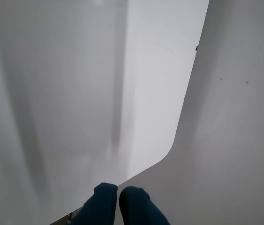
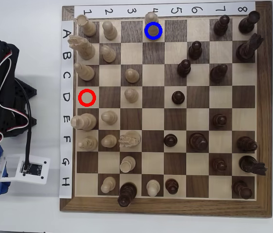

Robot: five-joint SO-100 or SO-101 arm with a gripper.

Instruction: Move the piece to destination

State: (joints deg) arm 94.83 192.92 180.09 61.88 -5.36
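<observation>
Arm folded at overhead view's left edge; gripper jaws pressed together, empty

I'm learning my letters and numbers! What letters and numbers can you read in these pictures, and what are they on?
"1 2 3 4 5 6 7 8": on the white paper strip along the chessboard's top edge, overhead view.
"A B C D E F G H": on the white paper strip down its left edge, turned sideways.
Wrist view: nothing to read.
The red ring and blue ring carry no writing.

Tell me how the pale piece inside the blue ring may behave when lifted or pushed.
The pale piece looks wooden, so probably stiff and light. Its rounded knob may slip from a pinch. Standing upright on a small round base, it could tip.
</observation>
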